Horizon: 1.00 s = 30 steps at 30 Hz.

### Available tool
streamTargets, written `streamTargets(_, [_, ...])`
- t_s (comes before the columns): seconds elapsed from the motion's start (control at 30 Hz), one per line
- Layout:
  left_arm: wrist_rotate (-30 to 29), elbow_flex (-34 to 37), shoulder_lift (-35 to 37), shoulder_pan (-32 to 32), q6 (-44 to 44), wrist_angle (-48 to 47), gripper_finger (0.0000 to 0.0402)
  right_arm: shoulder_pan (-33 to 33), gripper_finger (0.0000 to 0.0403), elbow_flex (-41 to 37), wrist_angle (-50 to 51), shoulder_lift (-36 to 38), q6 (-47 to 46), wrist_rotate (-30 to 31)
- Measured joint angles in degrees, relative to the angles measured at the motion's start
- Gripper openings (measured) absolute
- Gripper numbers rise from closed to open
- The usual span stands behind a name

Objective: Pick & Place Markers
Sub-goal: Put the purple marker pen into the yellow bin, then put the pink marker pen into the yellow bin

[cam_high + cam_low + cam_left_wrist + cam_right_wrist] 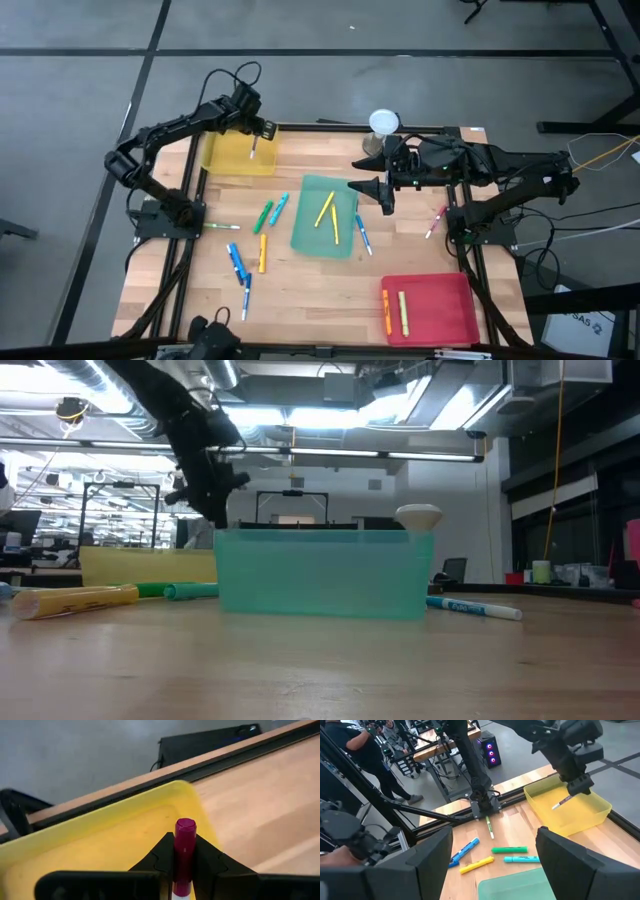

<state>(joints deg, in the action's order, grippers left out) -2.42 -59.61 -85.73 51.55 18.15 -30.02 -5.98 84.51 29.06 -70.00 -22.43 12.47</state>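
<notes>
Left gripper (259, 127) hanging over the yellow tray (228, 155) at the far left corner of the surface (310, 290), jaws pinched on a magenta-capped marker (184, 851), white barrel pointing down toward the tray. Same marker visible from the right wrist view, tilted, above the tray interior; contact with the tray floor not discernible.

Right gripper (385, 195) parked at the right edge of the teal tray (310, 235), jaws spread wide, nothing between them.

Two yellow markers (328, 215) lying inside the teal tray. Blue marker (363, 235) on the wood just right of that tray. Green marker (263, 216) and teal marker (278, 208) side by side left of it, yellow marker (263, 253) just below them. Blue markers (238, 268) near the front left. Pink marker (437, 222) near the right arm base. Red tray (450, 310) at front right holding an orange and a yellow marker.
</notes>
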Motion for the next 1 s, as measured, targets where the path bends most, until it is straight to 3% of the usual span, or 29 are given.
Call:
streamTargets(0.5, [3.86,0.0,-7.55,1.49,1.85,1.84,0.0036,0.0,0.0279,0.0,0.0,0.0,0.11,0.04])
streamTargets(0.87, [3.94,0.0,-7.52,0.86,1.87,1.89,0.0172,0.0,0.0279,0.0,0.0,0.0,0.35,0.02])
streamTargets(1.0, [7.69,0.0,-5.93,0.31,3.7,1.53,0.0209,0.0,0.0279,0.0,0.24,0.0,0.39,0.02])
